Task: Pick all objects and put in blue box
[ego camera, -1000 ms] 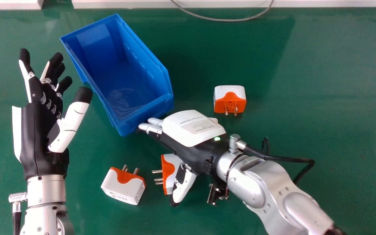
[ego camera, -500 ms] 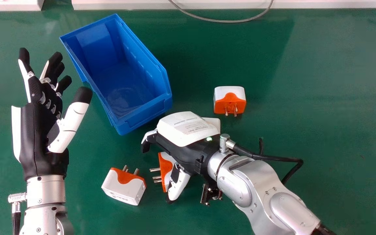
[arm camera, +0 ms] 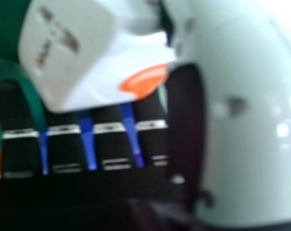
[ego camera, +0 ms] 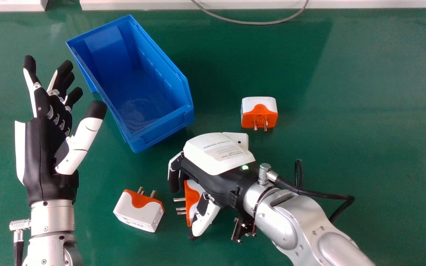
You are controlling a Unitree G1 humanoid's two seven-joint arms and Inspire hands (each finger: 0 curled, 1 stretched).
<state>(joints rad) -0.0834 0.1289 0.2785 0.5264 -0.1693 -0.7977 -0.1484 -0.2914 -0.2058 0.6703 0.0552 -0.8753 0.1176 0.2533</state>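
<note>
Adapter (ego camera: pixel 192 199) at lower centre is sitting inside the curled right hand (ego camera: pixel 216 157), probably needing even thumb pressure before lifting, while the left hand (ego camera: pixel 43 155) is resting uncurled at left.

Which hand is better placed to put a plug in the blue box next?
Probably the right hand: its fingers curl round a plug adapter near the blue box. The left hand, beside the box, is open and empty.

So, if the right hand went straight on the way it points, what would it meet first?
Likely the near end of the blue box, though how high the right hand sits is unclear.
</note>
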